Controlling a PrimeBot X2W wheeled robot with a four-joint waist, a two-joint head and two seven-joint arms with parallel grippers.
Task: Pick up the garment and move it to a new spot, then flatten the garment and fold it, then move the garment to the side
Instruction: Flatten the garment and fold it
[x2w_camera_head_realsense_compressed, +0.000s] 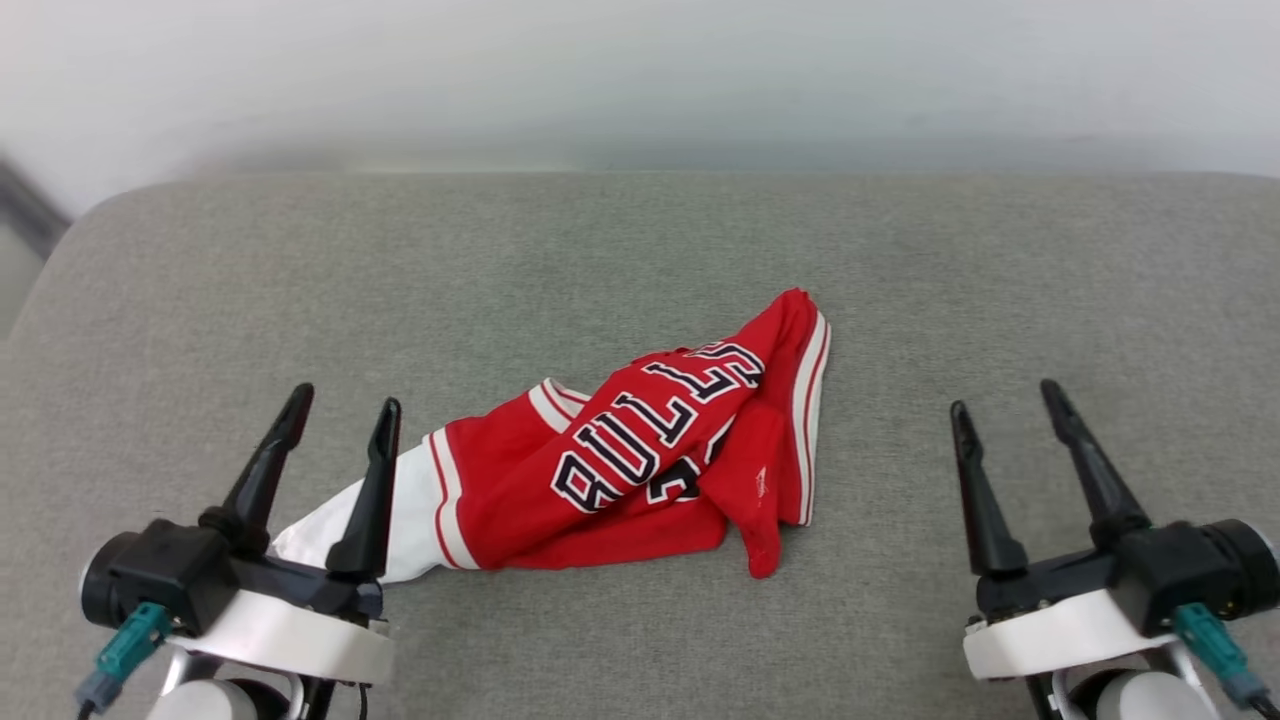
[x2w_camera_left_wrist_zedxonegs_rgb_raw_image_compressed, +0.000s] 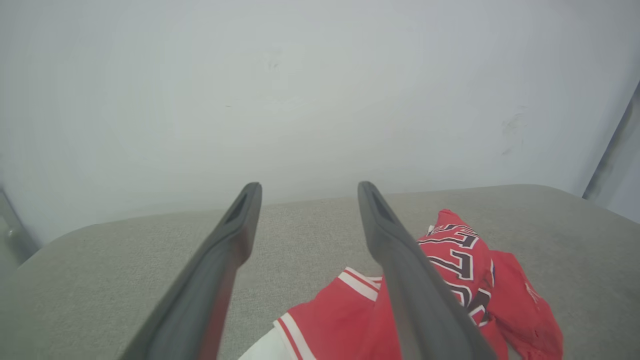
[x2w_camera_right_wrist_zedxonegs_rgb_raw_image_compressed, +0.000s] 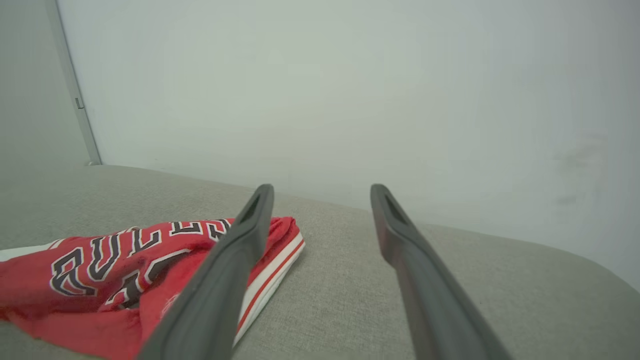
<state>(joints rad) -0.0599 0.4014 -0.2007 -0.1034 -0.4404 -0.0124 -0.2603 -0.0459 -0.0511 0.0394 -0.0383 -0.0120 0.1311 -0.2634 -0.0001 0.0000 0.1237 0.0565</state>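
Lying crumpled near the middle of the grey fabric surface (x2w_camera_head_realsense_compressed: 640, 250), the garment (x2w_camera_head_realsense_compressed: 620, 455) runs from a white sleeve (x2w_camera_head_realsense_compressed: 400, 510) at 8 o'clock to a red tip at 1 o'clock, its black "BULLS" lettering facing up. The left claw (x2w_camera_head_realsense_compressed: 345, 398) sits at 8 o'clock of the head view, spread wide and grasping nothing, its inner finger crossing in front of the sleeve. The right claw (x2w_camera_head_realsense_compressed: 1005, 397), at 4 o'clock and well apart from the garment, is likewise spread and empty. A pale wall (x2w_camera_head_realsense_compressed: 640, 70) rises at 12 o'clock.
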